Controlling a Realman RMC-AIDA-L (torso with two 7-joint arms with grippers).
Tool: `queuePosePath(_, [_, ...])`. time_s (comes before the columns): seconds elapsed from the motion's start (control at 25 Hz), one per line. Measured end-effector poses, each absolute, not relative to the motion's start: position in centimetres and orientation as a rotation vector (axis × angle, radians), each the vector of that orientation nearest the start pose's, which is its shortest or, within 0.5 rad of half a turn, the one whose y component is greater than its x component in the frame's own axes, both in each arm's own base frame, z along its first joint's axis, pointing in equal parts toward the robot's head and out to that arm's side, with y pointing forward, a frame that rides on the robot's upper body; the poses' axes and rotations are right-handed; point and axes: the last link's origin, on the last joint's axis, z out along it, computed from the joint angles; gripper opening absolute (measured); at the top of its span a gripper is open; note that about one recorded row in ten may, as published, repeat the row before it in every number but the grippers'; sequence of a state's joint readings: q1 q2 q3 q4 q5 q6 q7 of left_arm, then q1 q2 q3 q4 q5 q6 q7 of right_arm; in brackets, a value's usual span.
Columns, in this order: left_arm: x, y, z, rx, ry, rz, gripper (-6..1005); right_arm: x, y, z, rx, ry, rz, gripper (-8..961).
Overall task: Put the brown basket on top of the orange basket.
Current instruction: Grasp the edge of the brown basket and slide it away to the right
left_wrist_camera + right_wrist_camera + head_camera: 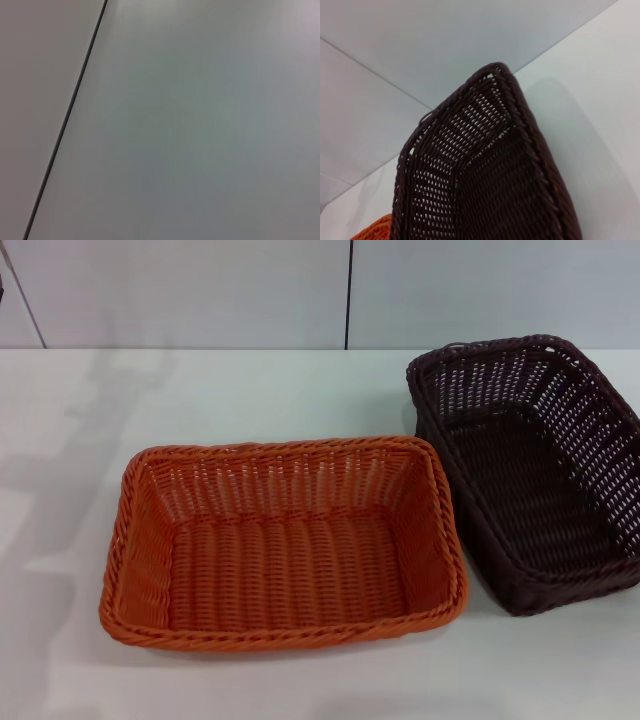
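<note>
White table, grey wall panels behind. Orange basket centre; brown basket at its 2 o'clock, just beside, untouched. Neither gripper visible; jaw state unknown. Advice: grip the braided rim, lift level, seat squarely.

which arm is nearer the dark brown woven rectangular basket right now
Right, judging by the wrist views. Its camera looks closely over the dark brown woven rectangular basket on the white table. The left wrist camera shows only a plain panel. Neither gripper is visible.
</note>
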State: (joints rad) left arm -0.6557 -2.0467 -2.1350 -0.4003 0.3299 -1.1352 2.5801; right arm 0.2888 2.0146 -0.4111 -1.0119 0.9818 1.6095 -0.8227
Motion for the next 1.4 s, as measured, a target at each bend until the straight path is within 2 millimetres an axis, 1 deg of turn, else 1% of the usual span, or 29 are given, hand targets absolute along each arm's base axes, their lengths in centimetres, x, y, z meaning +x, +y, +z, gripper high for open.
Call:
queuePosePath(0.16, [-22.5, 43.6, 10.4, -1.427, -0.329, -1.177, 834, 35.9, 27.1, 12.2, -1.906, 1.744, 0.677, 706])
queuePosePath(0.24, [-22.5, 43.6, 10.5, -1.427, -0.327, -1.176, 834, 36.1, 26.5, 12.2, -1.928, 1.762, 0.625, 706])
queuePosePath(0.36, [-22.5, 43.6, 10.6, -1.427, -0.325, -1.175, 834, 36.2, 26.0, 12.3, -1.943, 1.765, 0.604, 706])
queuePosePath(0.44, [-22.5, 43.7, 10.6, -1.427, -0.323, -1.175, 834, 36.0, 25.5, 11.9, -1.969, 1.77, 0.602, 706])
queuePosePath(0.6, [-22.4, 43.7, 10.7, -1.428, -0.32, -1.177, 833, 35.6, 25.4, 11.3, -2.006, 1.77, 0.611, 706])
queuePosePath(0.72, [-22.3, 43.7, 10.7, -1.428, -0.316, -1.18, 833, 34.7, 25.9, 10.3, -2.068, 1.764, 0.614, 706])
queuePosePath(1.04, [-22.3, 43.6, 10.9, -1.424, -0.306, -1.184, 833, 33.2, 27.0, 8.8, -2.165, 1.747, 0.62, 707])
queuePosePath(1.24, [-22.3, 43.6, 10.9, -1.423, -0.306, -1.184, 833, 32.7, 27.5, 8.4, -2.192, 1.745, 0.632, 707])
queuePosePath(1.4, [-22.3, 43.6, 10.9, -1.423, -0.308, -1.181, 833, 32.7, 27.8, 9.0, -2.182, 1.719, 0.659, 707])
